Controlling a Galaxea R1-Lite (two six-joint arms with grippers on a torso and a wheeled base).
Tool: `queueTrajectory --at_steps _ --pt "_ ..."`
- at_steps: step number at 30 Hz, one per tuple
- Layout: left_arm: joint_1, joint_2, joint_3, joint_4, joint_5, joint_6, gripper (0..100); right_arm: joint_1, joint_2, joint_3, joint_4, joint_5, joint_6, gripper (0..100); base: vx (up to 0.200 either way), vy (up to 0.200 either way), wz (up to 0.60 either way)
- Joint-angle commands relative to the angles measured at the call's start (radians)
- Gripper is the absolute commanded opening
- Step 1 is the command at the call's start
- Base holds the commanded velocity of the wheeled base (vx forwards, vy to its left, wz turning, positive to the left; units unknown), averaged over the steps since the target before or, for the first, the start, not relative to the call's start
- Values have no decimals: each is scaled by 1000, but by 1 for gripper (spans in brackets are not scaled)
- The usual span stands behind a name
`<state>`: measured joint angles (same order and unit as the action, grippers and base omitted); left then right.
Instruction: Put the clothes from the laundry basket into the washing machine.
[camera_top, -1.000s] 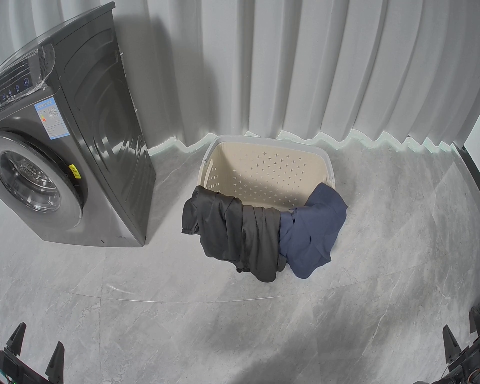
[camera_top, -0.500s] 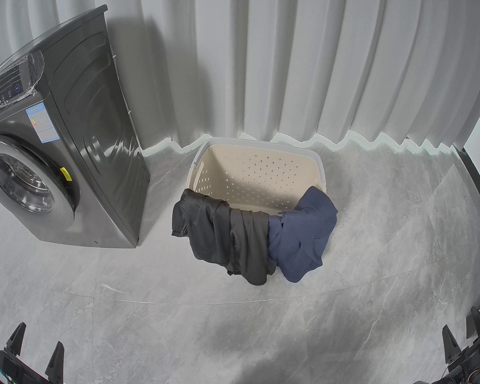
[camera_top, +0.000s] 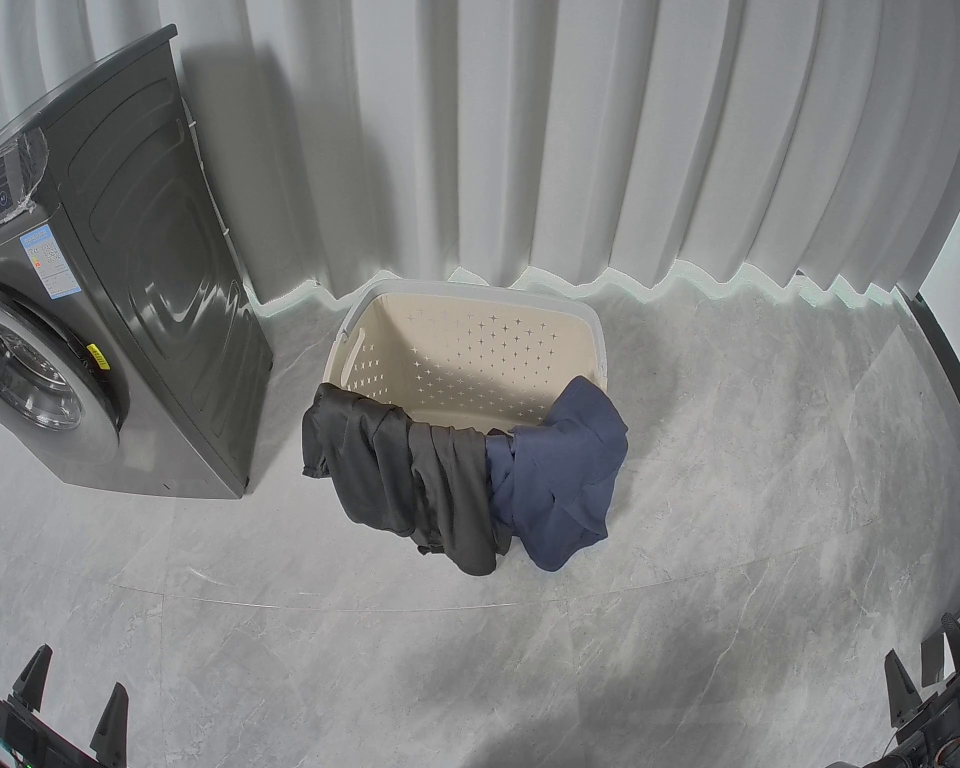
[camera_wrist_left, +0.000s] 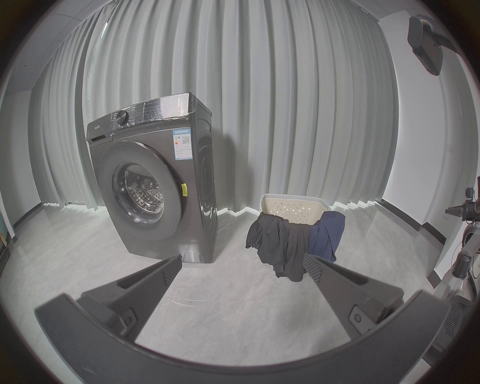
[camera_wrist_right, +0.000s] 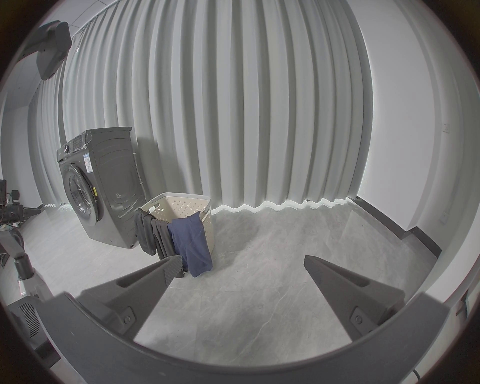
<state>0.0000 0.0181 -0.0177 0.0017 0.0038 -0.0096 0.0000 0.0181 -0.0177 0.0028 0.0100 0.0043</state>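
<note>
A cream laundry basket (camera_top: 470, 300) stands on the floor in front of the curtain. A dark grey garment (camera_top: 400, 475) and a blue garment (camera_top: 555, 480) hang over its near rim, side by side. The grey washing machine (camera_top: 130, 270) stands to the basket's left, its round glass door (camera_wrist_left: 142, 192) facing the room. My left gripper (camera_top: 70, 695) is low at the near left, open and holding nothing. My right gripper (camera_top: 925, 665) is low at the near right, also open and holding nothing. Both are far from the basket (camera_wrist_left: 292, 207), with bare floor between.
A pleated white curtain (camera_top: 560, 130) runs along the back. A white wall with a dark baseboard (camera_wrist_right: 395, 230) closes the right side. Grey tiled floor (camera_top: 500, 660) lies open between me and the basket. My right arm is at the far right.
The whole head picture has shifted to the left, so the camera has turned; the basket sits nearer the middle. The clothes keep their places; both grippers have moved along with the camera.
</note>
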Motion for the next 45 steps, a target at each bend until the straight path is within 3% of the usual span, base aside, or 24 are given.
queueTrajectory --at_steps 1,20,32,41,45 --pt "0 -18 16 0 1 -1 100 0 -4 16 0 1 0 100 200 0 0" --pt "0 -18 16 0 1 0 100 0 -6 16 0 1 0 100 200 0 0" --pt "0 -18 16 0 1 -4 100 0 -6 16 0 1 0 100 0 0 0" --pt "0 -18 16 0 1 -3 100 0 -6 16 0 1 0 100 200 0 0" --pt "0 -18 16 0 1 0 100 0 -6 16 0 -1 0 100 0 0 0"
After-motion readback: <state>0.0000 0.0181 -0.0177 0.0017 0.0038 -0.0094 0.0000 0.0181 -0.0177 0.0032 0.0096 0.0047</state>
